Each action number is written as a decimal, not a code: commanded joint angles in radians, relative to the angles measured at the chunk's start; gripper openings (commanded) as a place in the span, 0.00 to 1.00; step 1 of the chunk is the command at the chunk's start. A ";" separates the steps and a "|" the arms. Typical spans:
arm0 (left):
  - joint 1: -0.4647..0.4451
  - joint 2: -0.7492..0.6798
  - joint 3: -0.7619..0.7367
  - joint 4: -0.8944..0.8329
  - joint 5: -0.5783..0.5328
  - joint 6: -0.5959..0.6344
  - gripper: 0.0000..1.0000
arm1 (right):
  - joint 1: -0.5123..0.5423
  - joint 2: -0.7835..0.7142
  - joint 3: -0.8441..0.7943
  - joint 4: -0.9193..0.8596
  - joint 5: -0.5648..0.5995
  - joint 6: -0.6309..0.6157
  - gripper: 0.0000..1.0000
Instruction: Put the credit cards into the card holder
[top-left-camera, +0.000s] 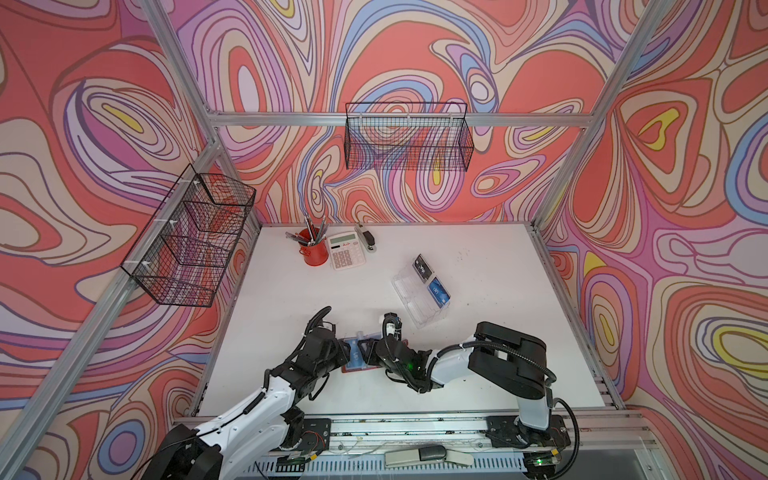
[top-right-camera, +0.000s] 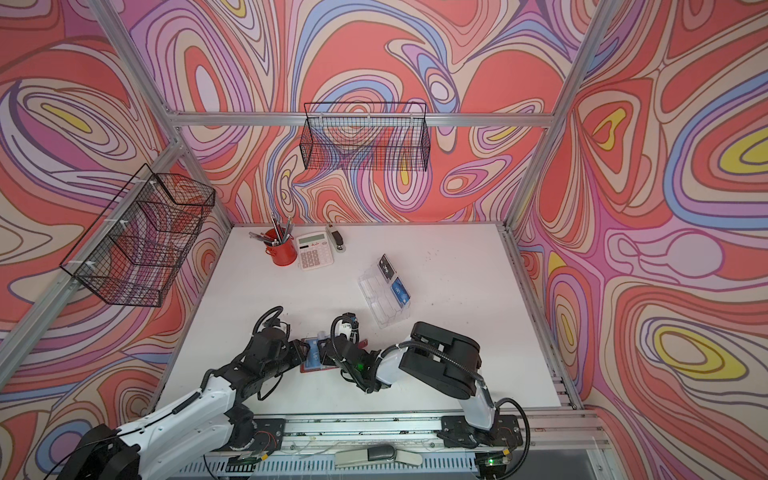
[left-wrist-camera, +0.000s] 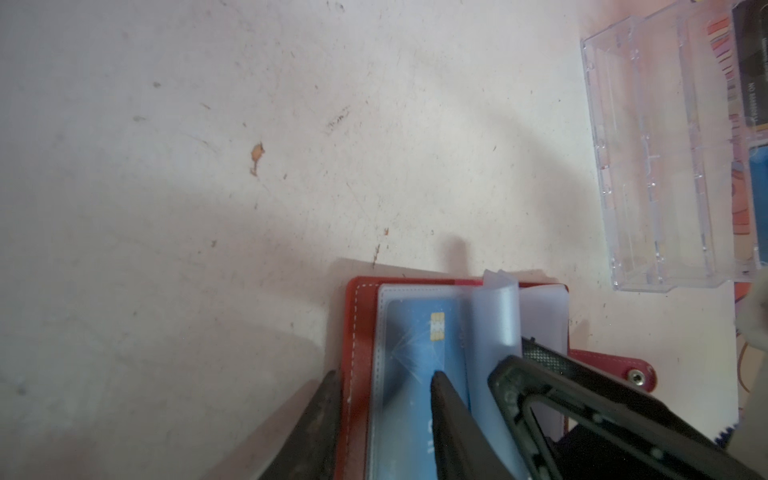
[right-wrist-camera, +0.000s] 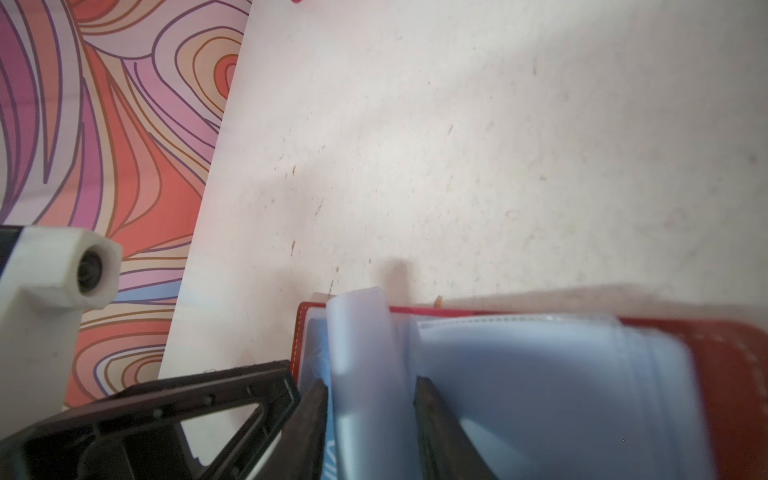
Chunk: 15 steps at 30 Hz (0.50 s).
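Near the worktop's front edge, your left end effector (left-wrist-camera: 386, 386) straddles the open card holder's (left-wrist-camera: 359, 332) sleeved blue card (left-wrist-camera: 419, 345), jaws apart, while your right end effector (right-wrist-camera: 370, 390) has its fingers either side of a loose sleeve (right-wrist-camera: 361, 332), which could tear or slip if tugged.

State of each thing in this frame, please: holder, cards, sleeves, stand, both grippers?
card holder: open, flat on the table
blue card: inside a sleeve
clear sleeve: curled upright
left gripper: open, one finger on the sleeved card
right gripper: fingers either side of the curled sleeve, grip unclear
acrylic stand: holds a black card and a second blue card
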 joint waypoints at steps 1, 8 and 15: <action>0.002 -0.014 0.013 -0.031 -0.021 0.003 0.39 | -0.019 0.027 -0.039 0.001 -0.043 0.027 0.38; 0.002 -0.116 0.024 -0.129 -0.111 0.006 0.38 | -0.018 0.002 -0.048 0.047 -0.092 0.009 0.36; 0.002 -0.229 -0.005 -0.137 -0.134 0.004 0.39 | -0.011 0.001 -0.050 0.122 -0.141 0.008 0.34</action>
